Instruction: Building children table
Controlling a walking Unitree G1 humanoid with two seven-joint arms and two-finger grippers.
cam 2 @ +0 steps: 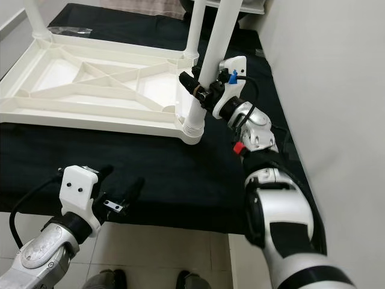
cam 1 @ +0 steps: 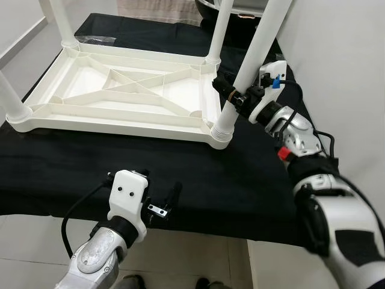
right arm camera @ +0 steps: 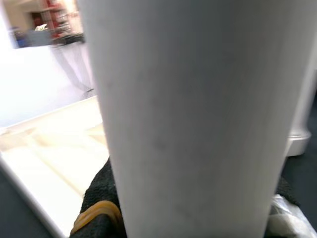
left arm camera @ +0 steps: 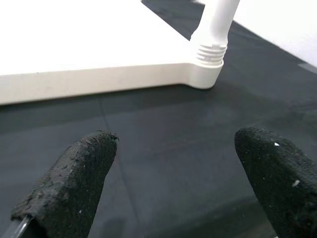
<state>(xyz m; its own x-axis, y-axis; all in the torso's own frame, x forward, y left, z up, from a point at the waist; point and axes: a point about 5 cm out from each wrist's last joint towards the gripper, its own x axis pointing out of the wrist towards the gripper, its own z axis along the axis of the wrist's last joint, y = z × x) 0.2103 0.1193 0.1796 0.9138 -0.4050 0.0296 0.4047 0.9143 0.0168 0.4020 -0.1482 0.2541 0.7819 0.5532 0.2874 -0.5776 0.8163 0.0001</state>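
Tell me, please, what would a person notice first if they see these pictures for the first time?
First, the white plastic tabletop lying upside down on the black cloth, its ribbed underside showing and white legs standing up from its corners. Next, the right pincer closed around the near right leg, just above its corner socket. The left pincer hovers open over the cloth's near edge, holding nothing.
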